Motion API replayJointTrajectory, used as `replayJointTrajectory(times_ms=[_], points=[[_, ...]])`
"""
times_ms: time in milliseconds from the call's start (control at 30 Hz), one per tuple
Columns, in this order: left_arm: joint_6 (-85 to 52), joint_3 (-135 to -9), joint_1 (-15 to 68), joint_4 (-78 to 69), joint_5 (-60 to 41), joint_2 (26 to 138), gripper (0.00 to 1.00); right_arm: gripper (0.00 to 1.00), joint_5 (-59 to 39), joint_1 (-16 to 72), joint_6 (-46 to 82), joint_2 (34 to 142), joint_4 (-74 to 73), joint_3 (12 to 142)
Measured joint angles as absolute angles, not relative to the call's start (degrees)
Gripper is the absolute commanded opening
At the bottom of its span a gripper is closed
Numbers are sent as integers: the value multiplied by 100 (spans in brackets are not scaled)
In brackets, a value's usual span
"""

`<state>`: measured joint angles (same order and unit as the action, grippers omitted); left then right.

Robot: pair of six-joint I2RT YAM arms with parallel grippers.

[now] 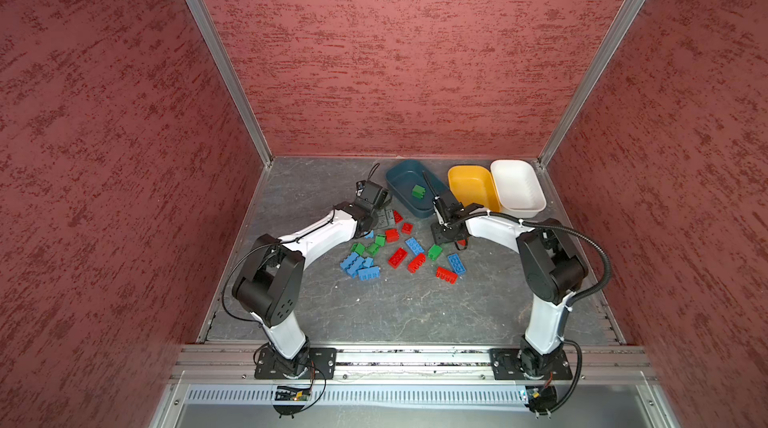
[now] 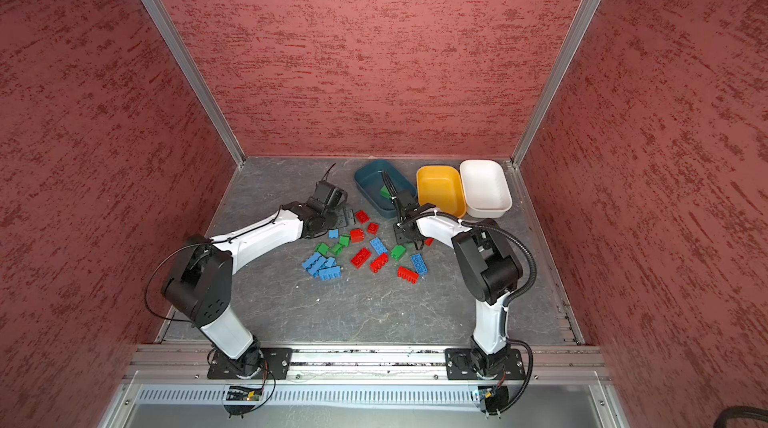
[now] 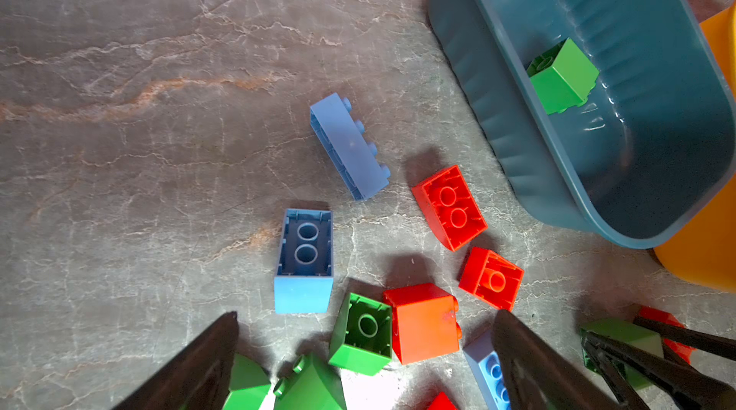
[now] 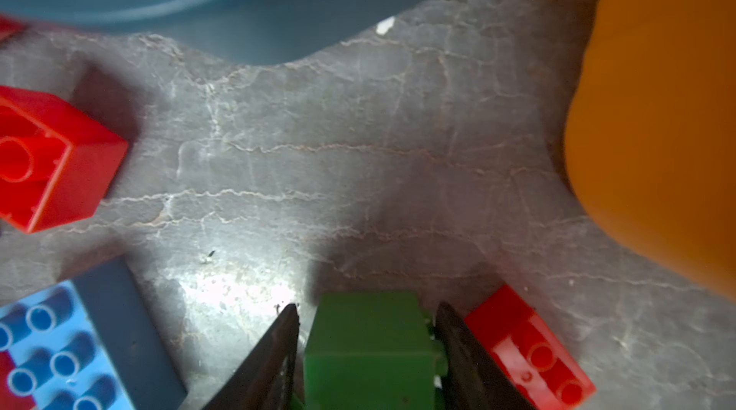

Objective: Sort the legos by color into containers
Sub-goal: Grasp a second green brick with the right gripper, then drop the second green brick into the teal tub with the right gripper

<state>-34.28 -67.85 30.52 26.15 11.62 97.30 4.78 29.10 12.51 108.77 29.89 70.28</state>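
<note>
Red, green and light blue legos (image 1: 397, 257) lie scattered on the grey table between my arms. At the back stand the containers: a dark teal tub (image 1: 401, 174) holding one green brick (image 1: 418, 191), an orange-yellow tub (image 1: 471, 189) and a white tub (image 1: 517, 186). My right gripper (image 4: 368, 305) is down at the table. Its fingers straddle a green brick (image 4: 368, 348), and a thin gap still shows on one side. My left gripper (image 3: 368, 313) hangs open above a green brick (image 3: 362, 332) and a red brick (image 3: 424, 322) at the pile's far left.
A red brick (image 4: 529, 348) lies right beside one right finger, and a blue plate brick (image 4: 59, 352) lies on the other side. Several blue bricks (image 1: 357, 265) cluster at the front left. Red textured walls close in three sides, and a metal rail (image 1: 415, 357) runs along the front.
</note>
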Motion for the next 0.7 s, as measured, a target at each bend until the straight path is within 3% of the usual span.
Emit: replayJointTrajectory(times_ms=[300, 533, 700], points=[[-3422, -6785, 3092, 2600, 1157, 9725, 99, 35, 517, 2921, 1192, 10536, 2794, 6757], [-3472, -6783, 3183, 2523, 1074, 9708, 99, 32, 388, 2921, 1149, 9795, 2156, 6648], [-3603, -6781, 3183, 2482, 1063, 9706, 99, 32, 346, 2921, 1153, 10079, 1828, 7247]])
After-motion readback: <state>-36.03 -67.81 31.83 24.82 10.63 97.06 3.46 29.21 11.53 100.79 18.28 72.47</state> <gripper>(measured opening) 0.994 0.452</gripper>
